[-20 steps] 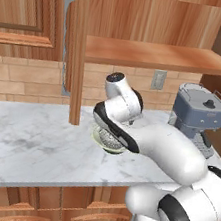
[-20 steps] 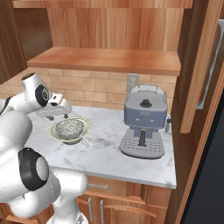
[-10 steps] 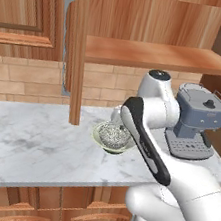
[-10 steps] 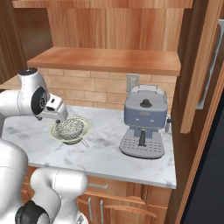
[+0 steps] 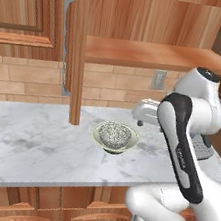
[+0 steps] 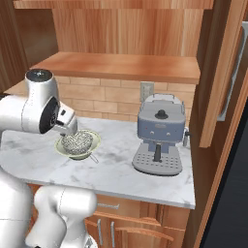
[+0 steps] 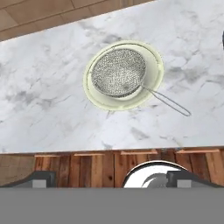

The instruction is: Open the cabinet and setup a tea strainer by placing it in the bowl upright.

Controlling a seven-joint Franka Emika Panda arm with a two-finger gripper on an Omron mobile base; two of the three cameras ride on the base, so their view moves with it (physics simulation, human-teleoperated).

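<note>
The pale cream-green bowl (image 7: 151, 83) stands on the marble counter, also seen in the left base view (image 5: 98, 137) and the right base view (image 6: 60, 149). The silver mesh tea strainer (image 7: 118, 72) rests inside it, its thin wire handle (image 7: 168, 101) reaching out over the rim. My gripper (image 7: 114, 178) hangs above and apart from the bowl, open, with nothing between its wide-set tips. The hand sits just right of the bowl (image 5: 145, 112). The cabinet (image 5: 152, 54) stands open, its door (image 5: 75, 51) swung out edge-on and a bare wooden shelf inside.
A grey-blue coffee machine (image 6: 160, 140) stands on the counter right of the bowl. The cabinet's other open door (image 6: 220, 72) juts out at the right. A wall outlet (image 6: 146, 90) sits on the brick backsplash. Base cabinet fronts run below the counter edge.
The arm has drawn back and up from the bowl, the hand swinging right in the left base view. The strainer stays in the bowl. The gripper stays open.
</note>
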